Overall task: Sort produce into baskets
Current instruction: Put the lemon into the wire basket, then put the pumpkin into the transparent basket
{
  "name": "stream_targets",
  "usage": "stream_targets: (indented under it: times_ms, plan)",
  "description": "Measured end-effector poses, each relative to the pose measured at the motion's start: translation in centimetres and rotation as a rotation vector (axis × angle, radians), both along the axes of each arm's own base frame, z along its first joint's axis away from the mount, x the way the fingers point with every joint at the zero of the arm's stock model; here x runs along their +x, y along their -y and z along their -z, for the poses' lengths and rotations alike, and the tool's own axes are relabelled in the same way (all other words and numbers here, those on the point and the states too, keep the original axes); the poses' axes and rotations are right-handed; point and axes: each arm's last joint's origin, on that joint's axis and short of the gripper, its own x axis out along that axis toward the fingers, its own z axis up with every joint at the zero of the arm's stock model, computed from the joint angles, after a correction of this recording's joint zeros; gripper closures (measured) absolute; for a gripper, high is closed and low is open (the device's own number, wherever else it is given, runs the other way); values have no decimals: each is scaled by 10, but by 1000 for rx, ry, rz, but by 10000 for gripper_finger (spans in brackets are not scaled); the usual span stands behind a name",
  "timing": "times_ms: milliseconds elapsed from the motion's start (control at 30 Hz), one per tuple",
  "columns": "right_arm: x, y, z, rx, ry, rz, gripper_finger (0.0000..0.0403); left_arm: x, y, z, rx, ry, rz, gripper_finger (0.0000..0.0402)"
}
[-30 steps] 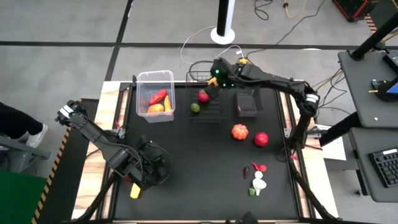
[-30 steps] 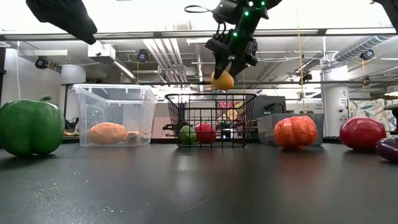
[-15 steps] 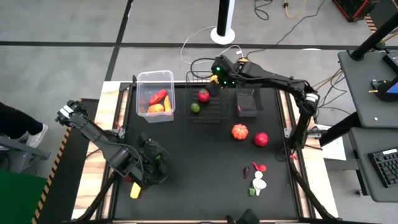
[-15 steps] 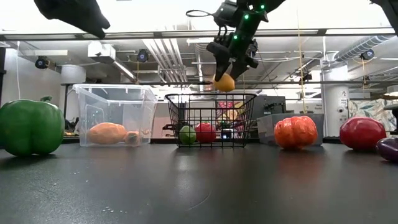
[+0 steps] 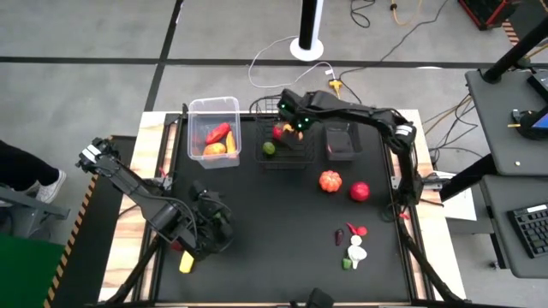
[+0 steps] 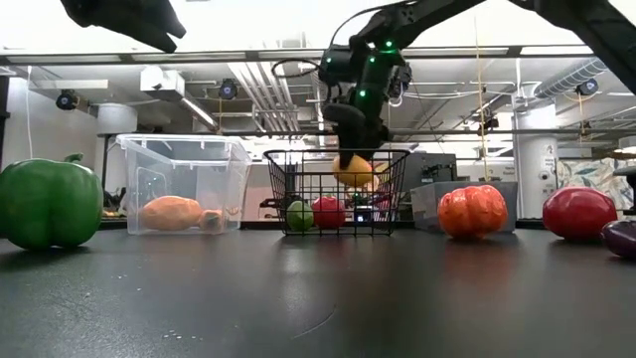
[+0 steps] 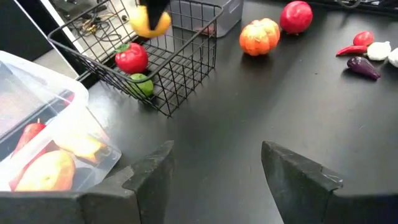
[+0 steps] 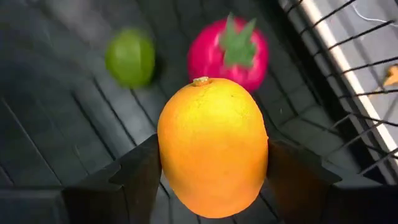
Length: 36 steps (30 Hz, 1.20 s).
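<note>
Low view: right tool (image 6: 354, 167) grips orange (image 6: 353, 171) inside wire basket (image 6: 337, 194).

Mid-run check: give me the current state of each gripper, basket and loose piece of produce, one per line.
Right gripper: shut on the orange fruit, just below the rim inside the wire basket.
Left gripper: open, empty, near the table's front left.
Wire basket: holds a red fruit and a green fruit.
Clear tub: holds red and orange pieces.
Dark bin: contents unclear.
Orange pumpkin: loose on table.

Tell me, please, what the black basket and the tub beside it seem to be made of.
Black basket: probably metal wire with a dark coating, since it is an open grid of thin rods. Tub: likely clear, glossy plastic; the orange pieces inside show through its walls.
</note>
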Motion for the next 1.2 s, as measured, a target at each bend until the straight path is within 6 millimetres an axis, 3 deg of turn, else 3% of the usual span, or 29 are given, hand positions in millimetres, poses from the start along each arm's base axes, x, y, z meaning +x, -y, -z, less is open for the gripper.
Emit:
stream_targets:
  times_ms: [133, 267, 700, 1067, 1200]
  plan:
    - [6, -12, 11, 11, -137, -204, 154, 0, 0, 0, 1, 0, 0, 180]
    - [16, -18, 19, 2, -165, -304, 154, 0, 0, 0, 1, 0, 0, 180]
    - [31, -18, 46, 26, -193, -347, 150, 0, 0, 0, 2, -2, 0, 180]
    - [33, -18, 47, 20, -189, -349, 70, 0, 0, 0, 3, -3, 1, 180]
    - [30, -19, 35, -10, -172, -334, 52, 0, 0, 0, 1, -2, 1, 180]
